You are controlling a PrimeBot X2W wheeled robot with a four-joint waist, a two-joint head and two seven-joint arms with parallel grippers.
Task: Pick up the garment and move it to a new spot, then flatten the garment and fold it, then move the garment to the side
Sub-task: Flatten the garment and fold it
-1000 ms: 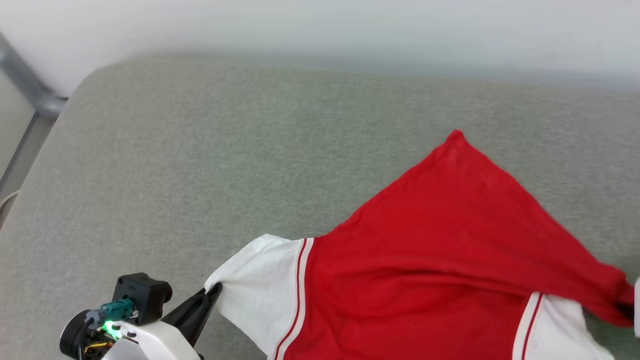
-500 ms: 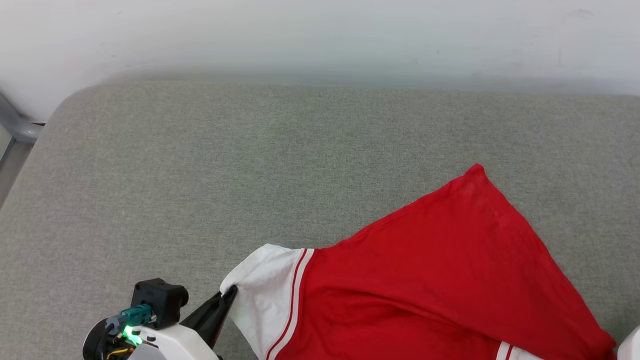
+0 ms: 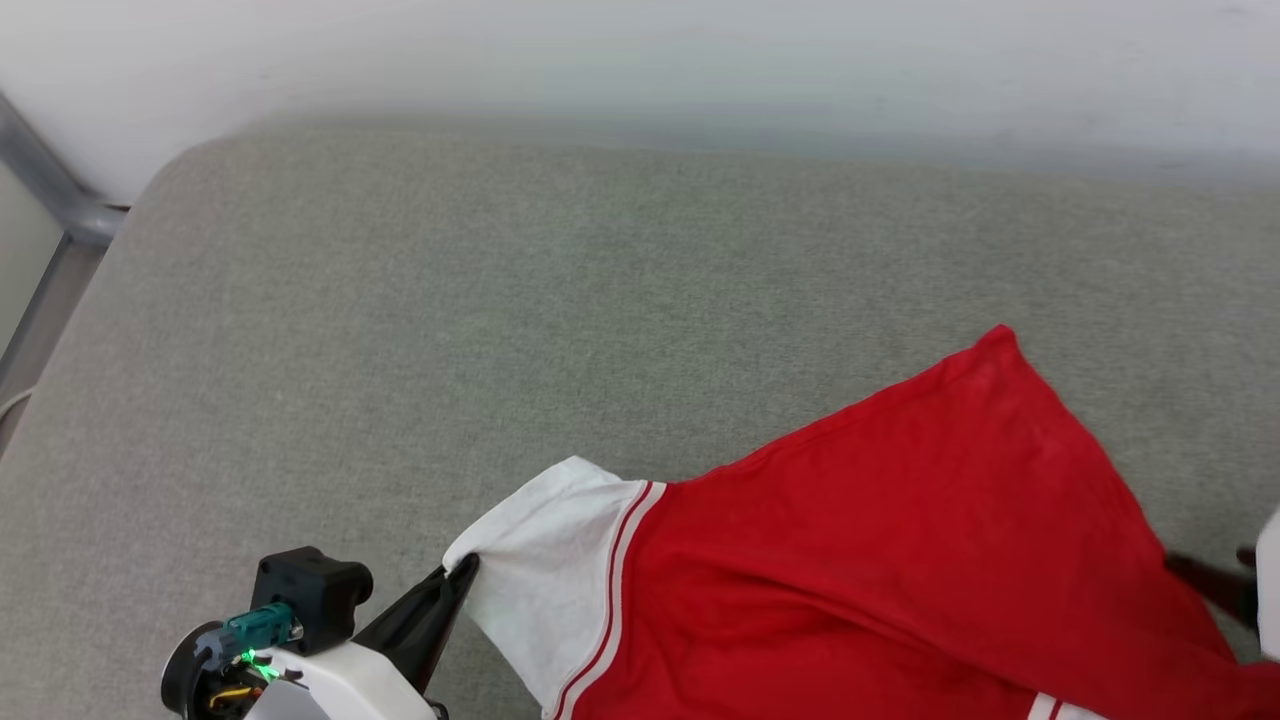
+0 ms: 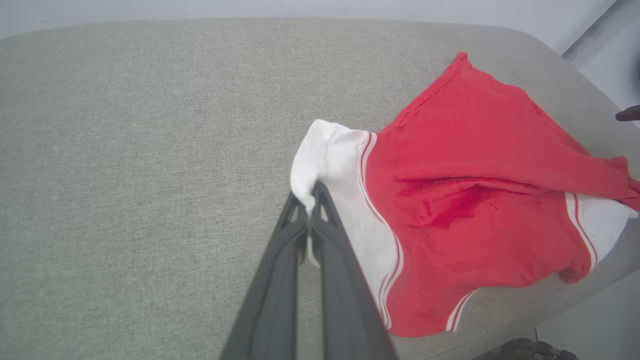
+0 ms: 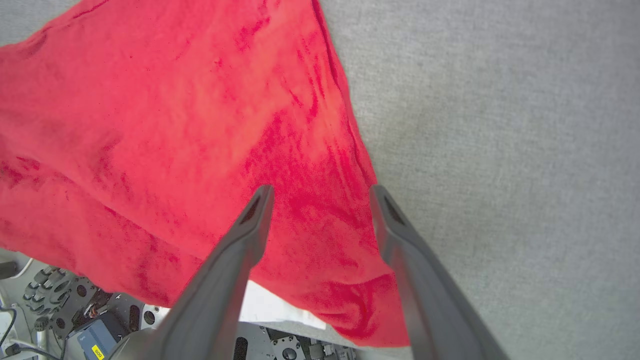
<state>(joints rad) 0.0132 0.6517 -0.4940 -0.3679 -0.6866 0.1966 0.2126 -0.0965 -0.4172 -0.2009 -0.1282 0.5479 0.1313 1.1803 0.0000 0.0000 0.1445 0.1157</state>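
The garment (image 3: 900,540), a red shirt with white sleeves and striped trim, lies spread over the near right of the grey cushion (image 3: 500,300). At the lower left of the head view my left gripper (image 3: 462,572) is shut on the edge of the white sleeve (image 3: 545,560); the left wrist view shows its fingers (image 4: 312,200) pinching that sleeve's rim (image 4: 320,160). My right gripper (image 5: 320,195) is open, hovering over the garment's red cloth (image 5: 200,125) with nothing between its fingers. One dark right fingertip (image 3: 1205,580) pokes in at the head view's right edge beside the cloth.
The grey cushion stretches wide and bare to the left and far side, ending at a pale wall (image 3: 640,60). A metal frame (image 3: 50,190) stands at the far left corner. Below the cushion's near edge, the robot's base hardware (image 5: 60,310) shows.
The right gripper has opened and let go of the red cloth, which now lies flatter on the cushion. The left gripper keeps its hold on the sleeve. The head camera shifted slightly.
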